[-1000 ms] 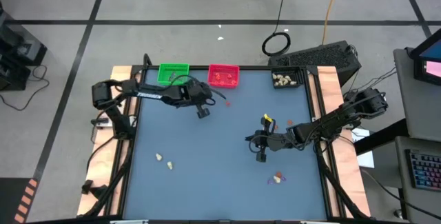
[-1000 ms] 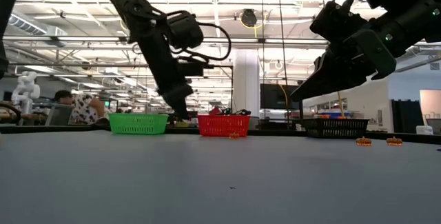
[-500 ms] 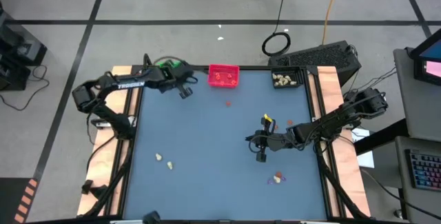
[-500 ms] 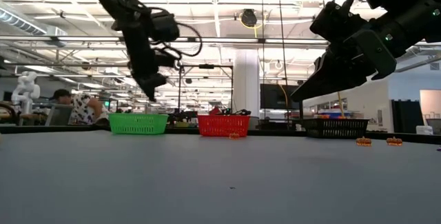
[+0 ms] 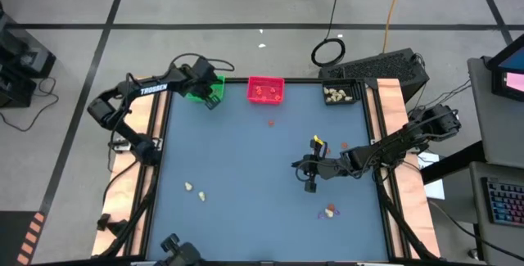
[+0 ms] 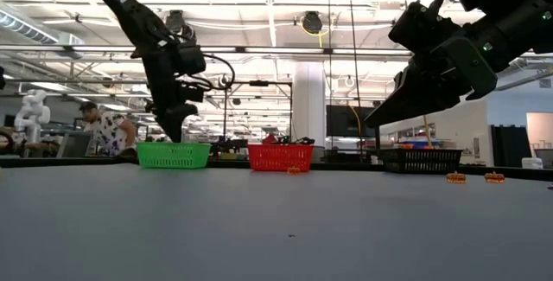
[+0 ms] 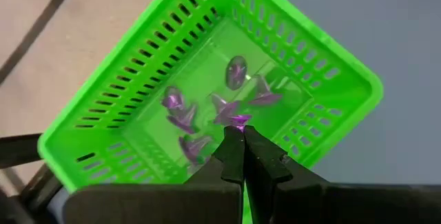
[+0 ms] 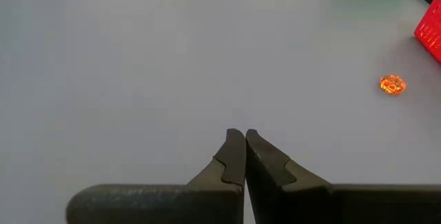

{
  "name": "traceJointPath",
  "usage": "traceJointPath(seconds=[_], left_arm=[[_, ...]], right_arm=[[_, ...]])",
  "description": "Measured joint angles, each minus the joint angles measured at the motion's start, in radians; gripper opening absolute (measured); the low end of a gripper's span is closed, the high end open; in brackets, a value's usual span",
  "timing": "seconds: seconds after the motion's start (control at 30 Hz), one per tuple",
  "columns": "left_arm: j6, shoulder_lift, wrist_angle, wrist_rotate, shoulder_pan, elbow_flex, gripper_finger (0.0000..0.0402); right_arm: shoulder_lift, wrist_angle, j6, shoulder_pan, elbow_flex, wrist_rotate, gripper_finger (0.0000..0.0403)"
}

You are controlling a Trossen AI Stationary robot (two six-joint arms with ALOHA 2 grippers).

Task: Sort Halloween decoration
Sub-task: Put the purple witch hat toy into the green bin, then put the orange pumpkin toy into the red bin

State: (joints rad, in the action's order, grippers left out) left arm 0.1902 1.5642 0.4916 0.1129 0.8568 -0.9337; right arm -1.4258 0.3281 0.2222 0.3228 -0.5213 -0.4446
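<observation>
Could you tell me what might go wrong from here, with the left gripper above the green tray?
The left gripper pinches a purple trinket only at its fingertips over the green tray; it could slip early or cling on release. The tray is slotted and light, so a descending finger might nudge it.

You see the purple trinkets (image 7: pixel 207 110) piled loose in the green tray (image 7: pixel 331 79), and one purple piece (image 7: pixel 239 120) sits pinched at the tips of the left gripper (image 7: pixel 242 136) right above them. Orange-red trinkets (image 5: pixel 264 91) lie in the red tray (image 5: pixel 265 80) with one orange-red piece (image 5: pixel 271 122) on the mat just in front of it, and cream-white ones (image 5: pixel 335 95) fill the black tray (image 5: pixel 354 87). Loose on the mat you have two cream-white pieces (image 5: pixel 195 191) near the left edge, and a cream-white, orange-red and purple cluster (image 5: pixel 328 211) near the front right.
</observation>
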Motion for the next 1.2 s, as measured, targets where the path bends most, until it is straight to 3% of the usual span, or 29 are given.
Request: traceJointPath(seconds=[0.2,0.43,0.7,0.93,1.2], left_arm=[[0.003,0.000,-0.014,-0.008,0.020,0.000,0.0007],[0.007,-0.013,-0.011,0.003,0.020,-0.001,0.0066],[0.004,-0.133,-0.008,0.076,-0.020,-0.005,0.0087],[-0.052,-0.264,-0.020,0.079,-0.145,-0.004,0.0067],[-0.102,-0.352,-0.296,0.079,-0.364,0.123,0.0034]], right_arm=[[0.000,0.000,0.001,0.000,0.000,0.000,0.0000],[0.000,0.000,-0.012,0.000,0.000,0.000,0.0000],[0.000,0.000,-0.025,0.000,0.000,0.000,0.0000],[0.000,-0.001,-0.025,0.000,0.000,0.001,0.0000],[0.000,-0.030,-0.022,0.015,0.000,0.003,0.0000]])
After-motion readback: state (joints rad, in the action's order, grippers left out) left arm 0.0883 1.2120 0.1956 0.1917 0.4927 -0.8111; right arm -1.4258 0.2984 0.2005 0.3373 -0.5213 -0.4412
